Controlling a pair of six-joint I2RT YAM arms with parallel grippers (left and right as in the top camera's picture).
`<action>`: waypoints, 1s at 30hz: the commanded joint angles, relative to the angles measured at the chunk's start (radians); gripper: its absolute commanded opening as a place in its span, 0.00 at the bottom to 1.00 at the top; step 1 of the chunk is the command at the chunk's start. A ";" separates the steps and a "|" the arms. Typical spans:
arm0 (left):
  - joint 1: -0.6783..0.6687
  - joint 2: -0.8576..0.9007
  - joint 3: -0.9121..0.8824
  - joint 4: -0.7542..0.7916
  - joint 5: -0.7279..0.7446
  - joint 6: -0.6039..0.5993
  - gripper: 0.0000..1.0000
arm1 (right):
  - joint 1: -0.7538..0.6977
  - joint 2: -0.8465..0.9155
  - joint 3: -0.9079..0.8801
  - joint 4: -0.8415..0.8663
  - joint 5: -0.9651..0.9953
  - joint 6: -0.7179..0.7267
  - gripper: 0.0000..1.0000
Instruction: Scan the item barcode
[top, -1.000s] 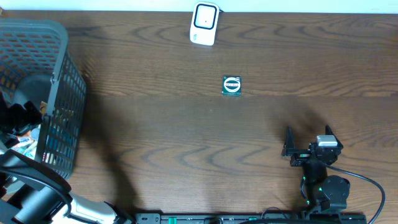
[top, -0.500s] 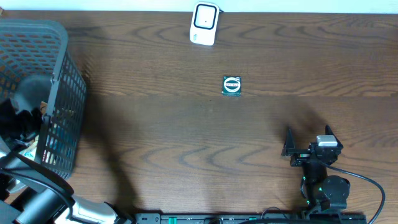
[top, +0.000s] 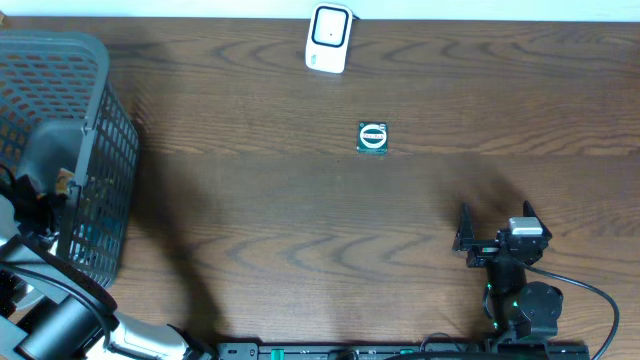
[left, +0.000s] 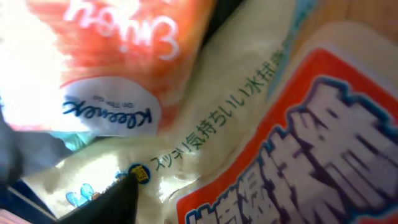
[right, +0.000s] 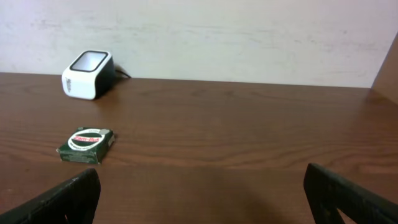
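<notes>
STEP: picking item for scan, L end effector (top: 45, 192) down in basket (top: 100, 150) at bench's left edge; grip can't tell | R end effector (top: 495, 212) fingers apart, idle | ITEM: cream wipes pack (left: 249, 112), JP print, red-orange panel, beside orange Kleenex pack (left: 118, 62); no barcode seen | NEXT: secure pack, lift out, turn barcode to scanner (top: 328, 38)

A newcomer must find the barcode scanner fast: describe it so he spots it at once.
On the brown wooden table, look along the far edge by the pale wall. The scanner stands there, beyond the small green box; unlike that flat box, it is white with a dark window.
</notes>
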 joint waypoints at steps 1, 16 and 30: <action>0.003 0.012 -0.007 0.014 -0.021 0.003 0.50 | 0.010 -0.005 -0.002 -0.003 0.000 -0.005 0.99; 0.003 -0.055 0.140 0.084 0.127 -0.298 0.07 | 0.010 -0.005 -0.002 -0.003 0.000 -0.005 0.99; 0.003 -0.457 0.177 0.511 0.422 -0.663 0.07 | 0.010 -0.005 -0.002 -0.003 0.000 -0.005 0.99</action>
